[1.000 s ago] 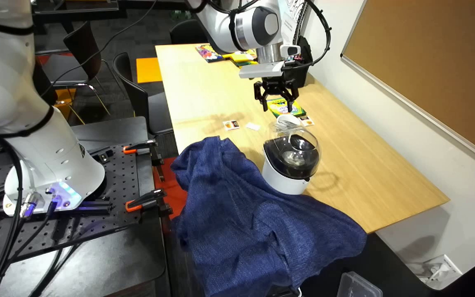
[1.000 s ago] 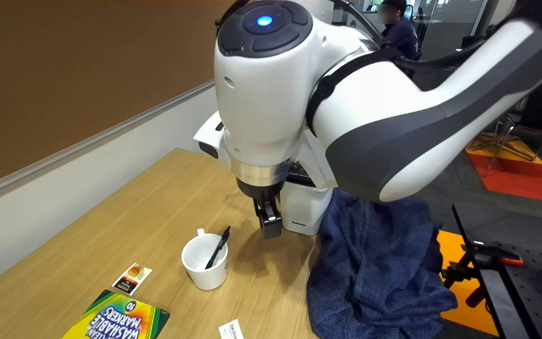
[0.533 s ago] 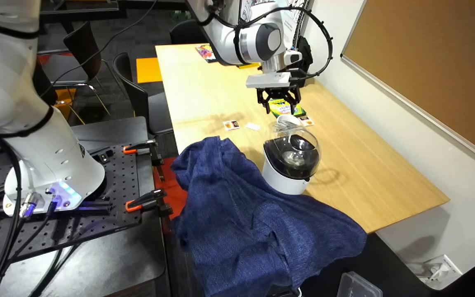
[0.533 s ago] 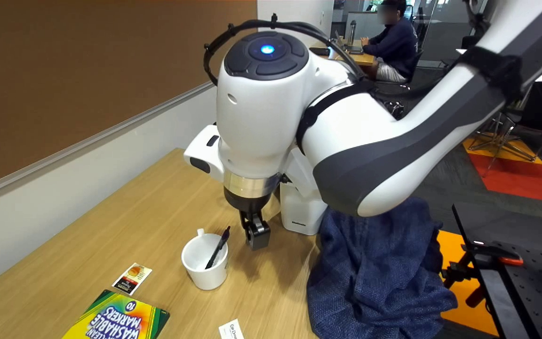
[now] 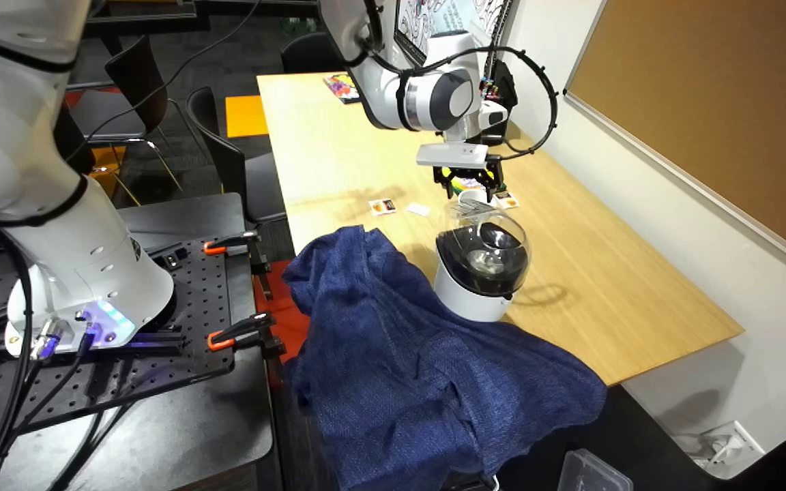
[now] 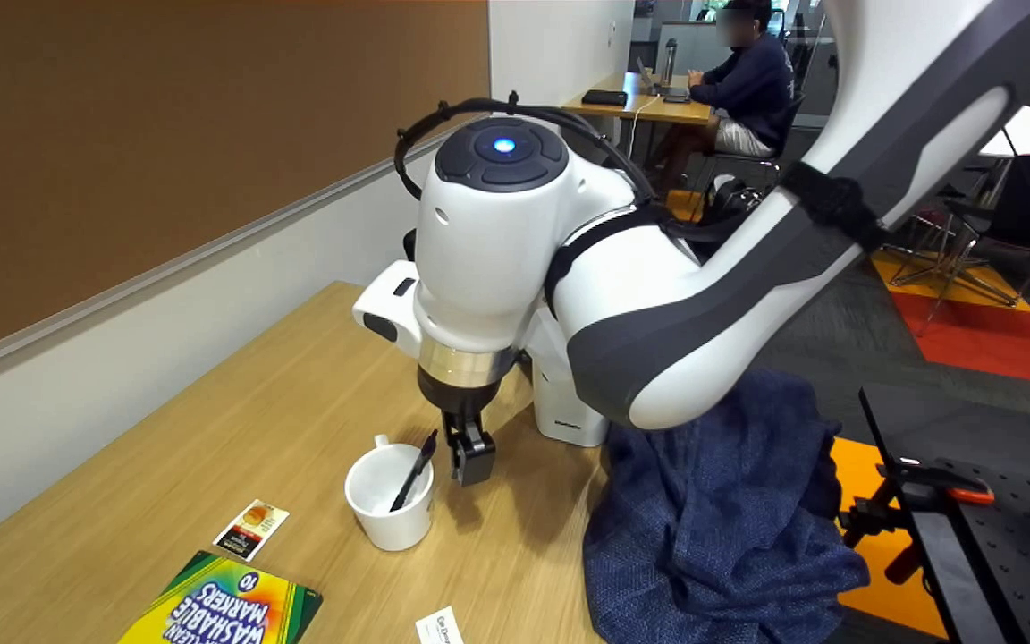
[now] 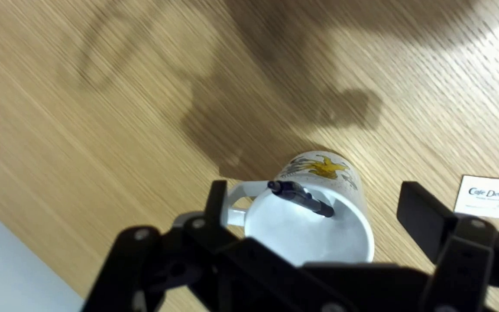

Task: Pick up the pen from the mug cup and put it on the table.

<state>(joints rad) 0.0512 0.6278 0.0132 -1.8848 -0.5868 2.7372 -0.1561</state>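
The white mug cup stands upright on the light wooden table. A dark pen leans inside it with its upper end above the rim. In the wrist view the pen and mug cup lie below the gap between my fingers, the handle toward the left finger. My gripper is open and empty. In an exterior view my gripper hangs beside the mug, close to the pen's upper end but apart from it. In an exterior view my gripper partly covers the mug.
A white appliance with a clear dome stands near the mug, beside a dark blue cloth. A marker box, a small packet and a white card lie around the mug. A wall with a corkboard borders the table.
My gripper has moved down and closer to the mug and pen, staying open. The mug and pen have not moved.
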